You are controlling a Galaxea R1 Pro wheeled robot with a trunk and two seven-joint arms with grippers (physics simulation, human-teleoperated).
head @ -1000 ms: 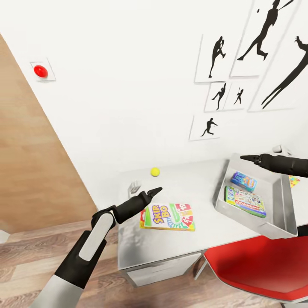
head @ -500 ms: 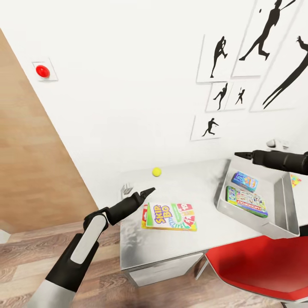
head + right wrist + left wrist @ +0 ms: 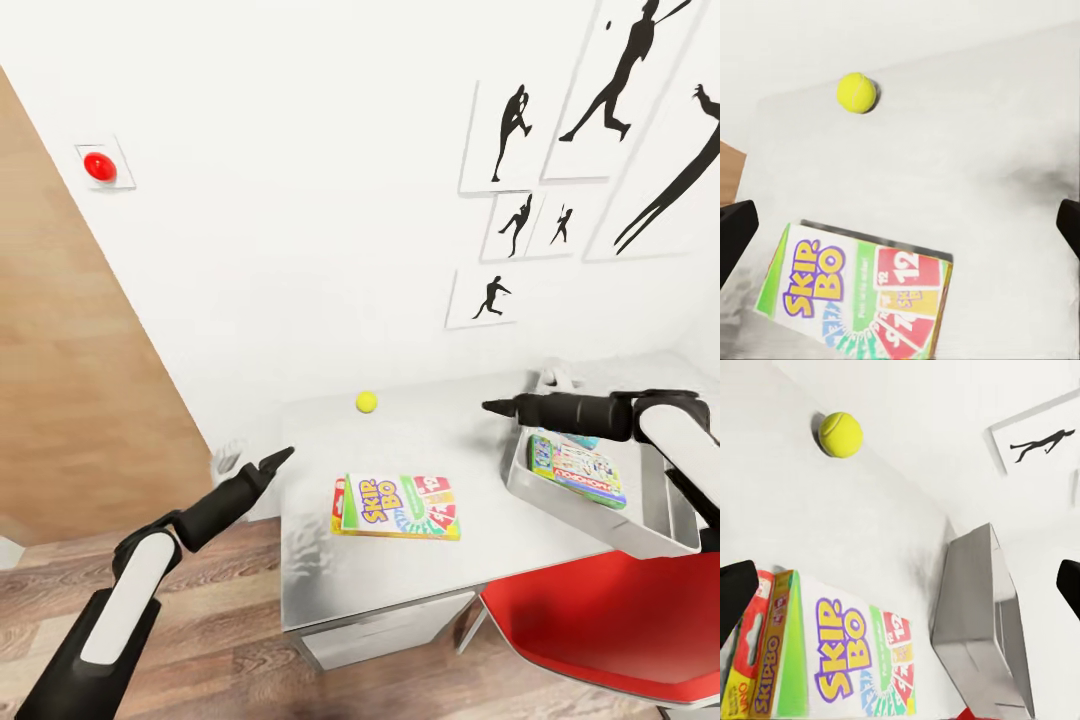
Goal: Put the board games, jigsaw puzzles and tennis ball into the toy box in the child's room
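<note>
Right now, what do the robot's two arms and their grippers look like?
Both arms have matte black jointed segments with white shell panels. The left arm's white panel runs along its forearm; the right's sits near the wrist. Each ends in a slim, black, tapering gripper: left gripper, right gripper. No cables or markings visible.

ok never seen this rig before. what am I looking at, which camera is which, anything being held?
It is a simulated wheeled robot with two arms. The large picture comes from its head camera, looking down over a pale grey table. The two smaller pictures come from cameras on each wrist, looking along the gripper fingers, which show as dark shapes at the edges.

On the table lie a Skip-Bo game box and a tennis ball near the wall. At the right sits the toy box with a Monopoly box inside.

The left gripper hovers off the table's left end; the right gripper points toward the ball from beside the toy box. Both wrist views show the fingers spread apart with nothing between them, so nothing is held.
</note>
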